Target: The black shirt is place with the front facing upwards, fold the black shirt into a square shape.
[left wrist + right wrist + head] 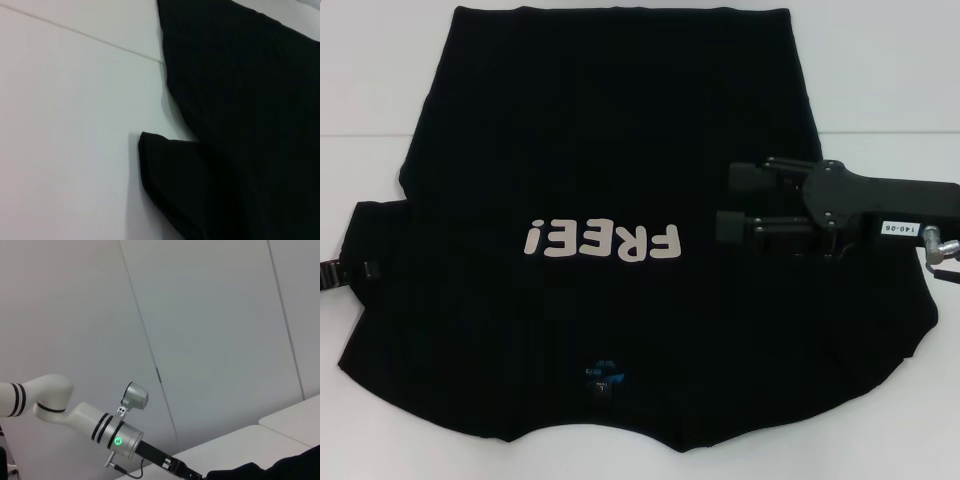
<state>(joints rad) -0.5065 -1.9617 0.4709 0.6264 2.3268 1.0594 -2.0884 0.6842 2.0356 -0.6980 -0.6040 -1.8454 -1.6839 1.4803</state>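
Observation:
The black shirt (600,170) lies spread on the white table (880,70), front up. Its white "FREE!" lettering (602,240) reads upside down to me, and the small blue neck label (603,374) sits near the table's front edge. My right gripper (725,200) hovers over the shirt's right side, fingers pointing left and open, with nothing visible between them. Only a small part of my left gripper (332,272) shows, at the far left beside the left sleeve (380,240). The left wrist view shows the shirt (250,100) and a sleeve (170,175) lying on the table.
White table surface surrounds the shirt on the left, right and far sides, with a thin seam line (80,34) across it. The right wrist view looks at a grey panelled wall (200,315) and my left arm (115,437).

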